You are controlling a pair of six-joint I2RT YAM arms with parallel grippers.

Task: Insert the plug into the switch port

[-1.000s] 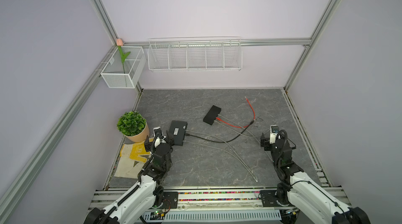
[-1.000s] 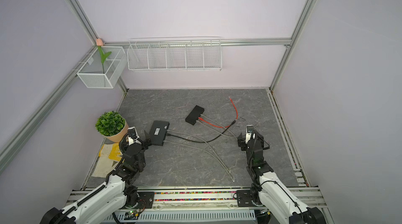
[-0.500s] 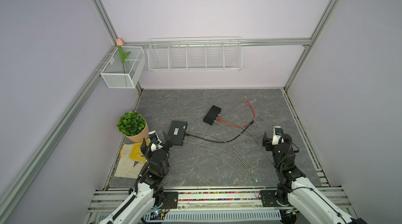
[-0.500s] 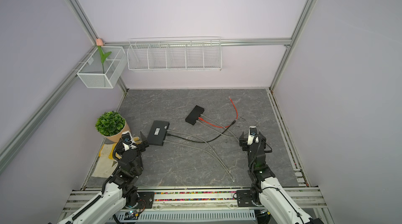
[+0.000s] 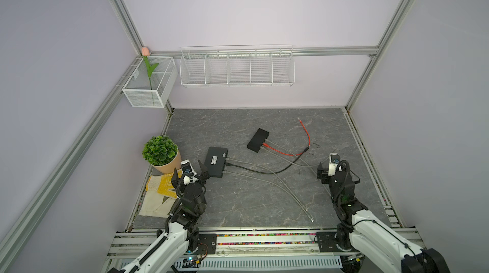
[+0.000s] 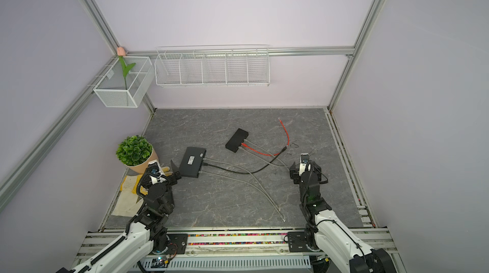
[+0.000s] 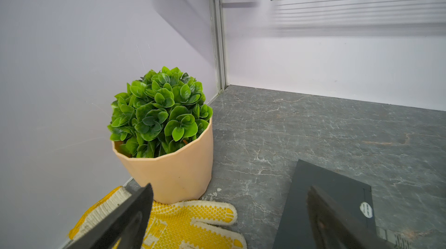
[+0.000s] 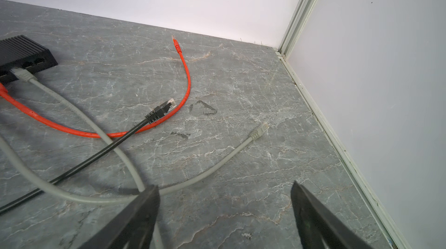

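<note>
Since, in a top view, grey plugs (image 5: 312,220) also lie loose, wrong pick is the risk; black plug (image 5: 307,148) lies on surface (image 5: 238,205), right of far switch (image 5: 258,140). L wrist view: left claw (image 7: 230,187) spread, low beside near switch (image 7: 337,199). R wrist view: right claw (image 8: 224,185) spread, above grey cable (image 8: 205,173); may snag.

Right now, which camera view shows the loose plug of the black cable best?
The right wrist view: the black cable's plug lies close and sharp, beside the red cable. In both top views this plug is only a tiny dark end. The left wrist view misses it.
</note>
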